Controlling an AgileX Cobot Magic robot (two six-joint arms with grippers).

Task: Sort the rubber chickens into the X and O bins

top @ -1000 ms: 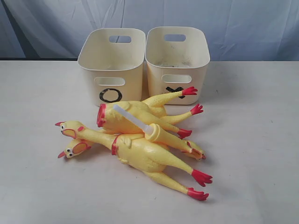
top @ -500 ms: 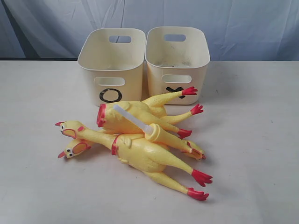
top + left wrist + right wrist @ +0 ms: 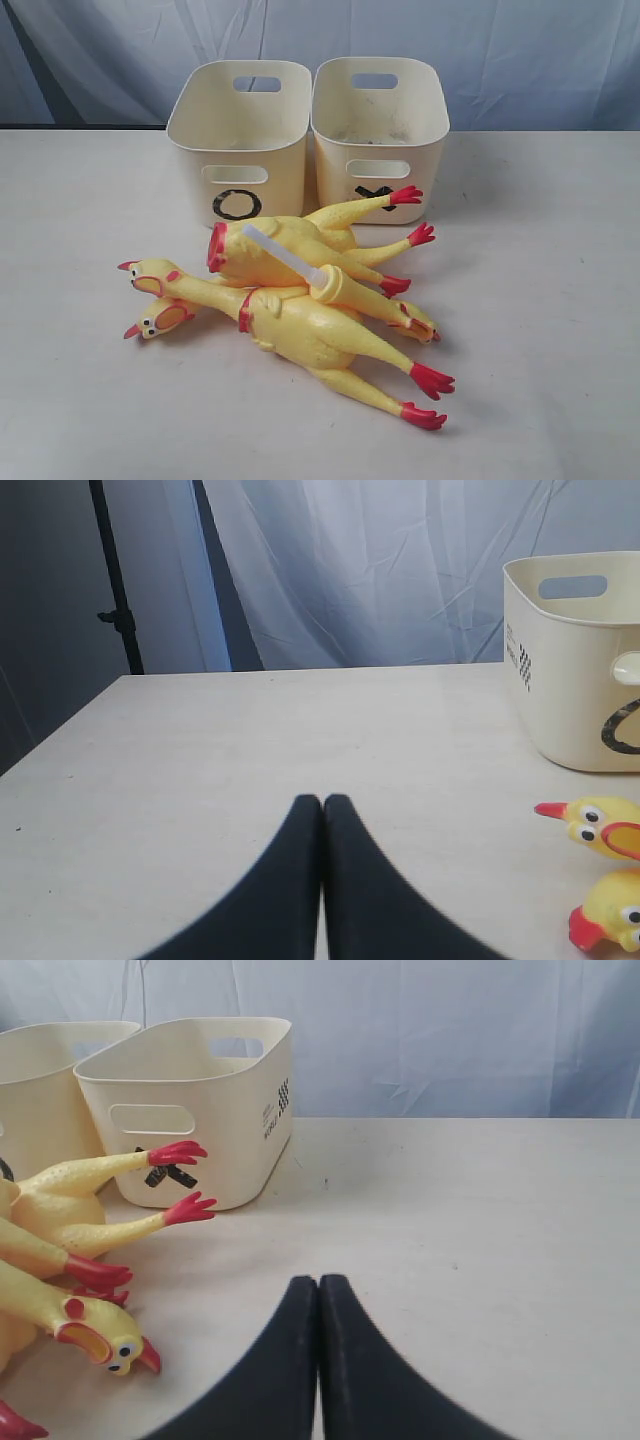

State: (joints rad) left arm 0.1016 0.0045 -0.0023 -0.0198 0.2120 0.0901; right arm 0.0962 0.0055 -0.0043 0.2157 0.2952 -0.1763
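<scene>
Several yellow rubber chickens lie piled on the table in front of two cream bins. The O bin (image 3: 240, 150) stands left of the X bin (image 3: 380, 130). The largest chicken (image 3: 310, 335) lies at the front, red feet to the right. Behind it a second chicken (image 3: 290, 240) stretches its legs across the X bin's front. Two heads (image 3: 150, 275) point left, and a small head (image 3: 420, 325) points right. My left gripper (image 3: 322, 800) is shut and empty, left of the heads (image 3: 600, 825). My right gripper (image 3: 319, 1280) is shut and empty, right of the feet (image 3: 190, 1207). The exterior view shows neither gripper.
A loose chicken neck and head with a white tube sticking out of the neck lies across the pile. A pale curtain hangs behind the white table (image 3: 540, 300). A black stand pole (image 3: 115, 580) rises beyond the table's corner in the left wrist view.
</scene>
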